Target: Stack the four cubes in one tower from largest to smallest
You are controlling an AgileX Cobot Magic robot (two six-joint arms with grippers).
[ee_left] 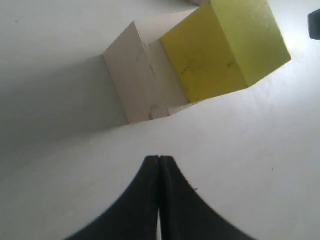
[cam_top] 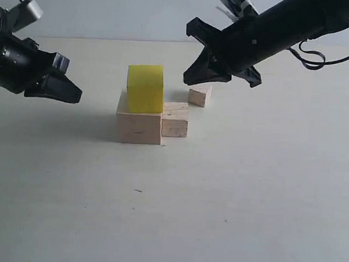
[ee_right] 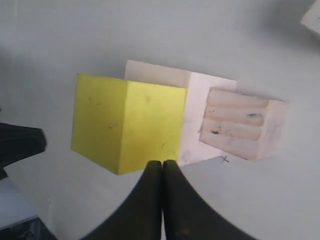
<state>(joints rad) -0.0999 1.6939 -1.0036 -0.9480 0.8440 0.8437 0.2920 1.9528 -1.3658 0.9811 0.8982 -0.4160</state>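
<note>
Four cubes counted in the exterior view: the largest cube (cam_top: 139,127) of pale wood stands on the table (cam_top: 216,218) with the yellow cube (cam_top: 145,88) on top of it; the third cube (cam_top: 175,119) sits on the table against its right side; the smallest cube (cam_top: 200,95) stands apart behind. Left gripper (cam_top: 76,94) hovers well left of the stack. Right gripper (cam_top: 189,79) hangs just above the smallest cube. Open table lies in front and on both sides. Left wrist view: fingers (ee_left: 150,195) pressed together, holding nothing, pointed at the largest cube (ee_left: 135,75) and the yellow cube (ee_left: 225,50). Right wrist view: fingers (ee_right: 150,200) likewise closed and empty, over the yellow cube (ee_right: 125,122), the largest cube (ee_right: 200,90), the third cube (ee_right: 242,125) and the smallest cube (ee_right: 312,17) at the frame corner.
</note>
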